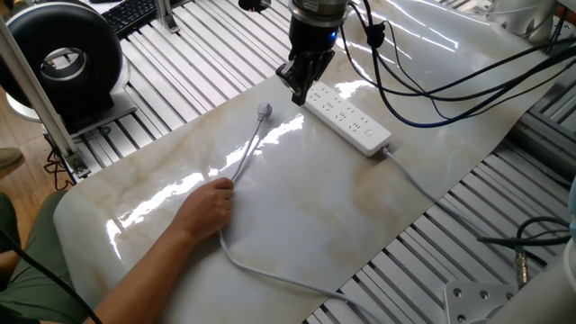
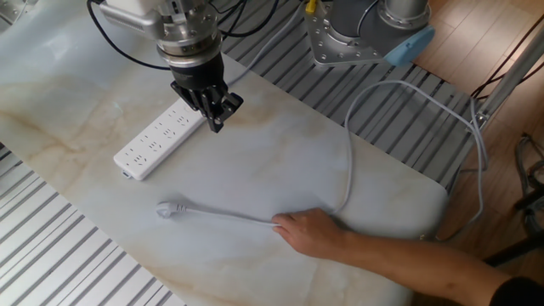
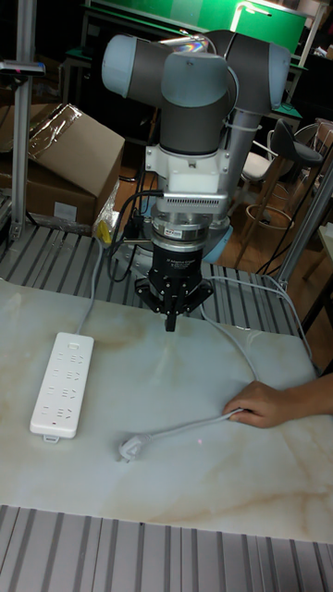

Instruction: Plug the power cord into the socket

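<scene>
The power cord's small grey plug (image 1: 264, 111) (image 2: 167, 208) (image 3: 129, 450) lies flat on the marble sheet. Its thin grey cable (image 1: 245, 157) (image 2: 225, 215) runs back to a person's hand (image 1: 207, 207) (image 2: 310, 231) (image 3: 264, 404), which rests on it. The socket (image 1: 346, 114) (image 2: 161, 136) (image 3: 61, 382), a white multi-outlet strip, lies flat a short way from the plug. My gripper (image 1: 297, 92) (image 2: 218, 126) (image 3: 171, 324) hangs above the sheet by the strip's end, pointing down. It is shut, its fingers meet in a point, and it holds nothing. It is well apart from the plug.
Black robot cables (image 1: 432, 81) hang over the strip's far side. A round black device (image 1: 67, 54) and a keyboard (image 1: 135, 13) sit beyond the sheet's edge. Slatted aluminium tabletop (image 1: 504, 207) surrounds the marble sheet. A cardboard box (image 3: 65, 166) stands behind the table.
</scene>
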Robot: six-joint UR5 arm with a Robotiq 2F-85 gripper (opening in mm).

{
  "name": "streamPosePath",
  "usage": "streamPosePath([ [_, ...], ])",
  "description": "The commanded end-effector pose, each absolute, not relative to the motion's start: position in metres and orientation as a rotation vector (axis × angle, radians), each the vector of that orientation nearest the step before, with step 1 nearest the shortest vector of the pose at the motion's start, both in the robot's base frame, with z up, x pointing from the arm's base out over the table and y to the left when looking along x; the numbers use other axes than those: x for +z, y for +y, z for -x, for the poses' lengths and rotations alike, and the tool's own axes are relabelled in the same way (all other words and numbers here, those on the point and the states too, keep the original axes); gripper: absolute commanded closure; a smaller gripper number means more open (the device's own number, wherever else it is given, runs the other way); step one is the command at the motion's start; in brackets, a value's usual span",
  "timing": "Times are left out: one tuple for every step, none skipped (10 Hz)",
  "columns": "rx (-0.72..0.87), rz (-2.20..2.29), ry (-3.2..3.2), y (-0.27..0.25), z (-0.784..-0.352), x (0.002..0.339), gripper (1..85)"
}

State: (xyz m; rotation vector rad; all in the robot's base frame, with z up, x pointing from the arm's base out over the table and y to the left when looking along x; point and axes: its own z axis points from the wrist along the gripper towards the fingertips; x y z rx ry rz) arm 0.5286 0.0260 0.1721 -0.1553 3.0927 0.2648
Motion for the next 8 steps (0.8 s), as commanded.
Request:
streamPosePath([
  [0.291,0.134,3.084,0.0293,-0.5300,0.1740,84.7],
  [0.293,0.139,3.083,0.0285,-0.5289,0.1750,84.7],
  [0.293,0.153,3.080,0.0284,-0.5292,0.1750,84.7],
  [0.285,0.164,3.077,0.0272,-0.5299,0.1748,84.7],
  [0.299,0.169,3.076,0.0296,-0.5295,0.1753,84.7],
  [0.297,0.174,3.078,0.0292,-0.5291,0.1752,84.7],
  [0.277,0.208,3.078,0.0261,-0.5287,0.1746,83.7],
  [0.264,0.233,3.051,0.0248,-0.5350,0.1746,82.0],
])
